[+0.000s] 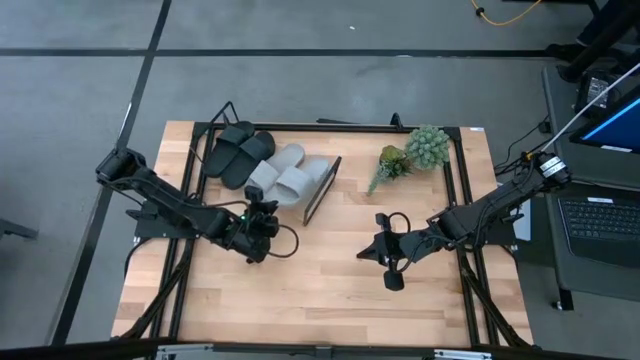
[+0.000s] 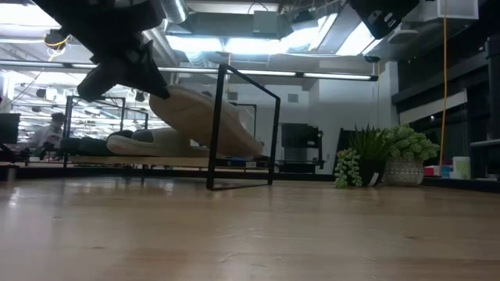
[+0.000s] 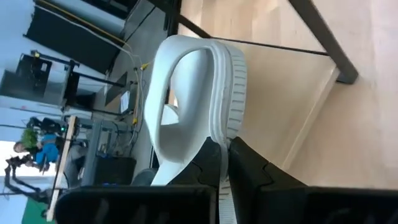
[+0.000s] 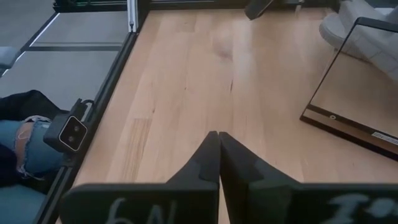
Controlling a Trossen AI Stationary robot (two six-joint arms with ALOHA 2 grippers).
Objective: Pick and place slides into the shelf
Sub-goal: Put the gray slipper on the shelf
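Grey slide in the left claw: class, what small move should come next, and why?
Probably lower the left claw slightly: it pinches the grey slide by its sole edge, tilted over the shelf beside the other three slides.

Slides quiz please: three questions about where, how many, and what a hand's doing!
1. The green potted plant stands: A on the shelf; B right of the shelf; C in a hand.
2. Matte black slides: A one; B two; C four.
3. The left hand is: A wide open; B closed on a light grey slide; C out of sight.
B: it stands past the wooden wire-framed shelf. B: a pair lies there. B: it pinches the slide's edge. The right hand waits closed over the table.
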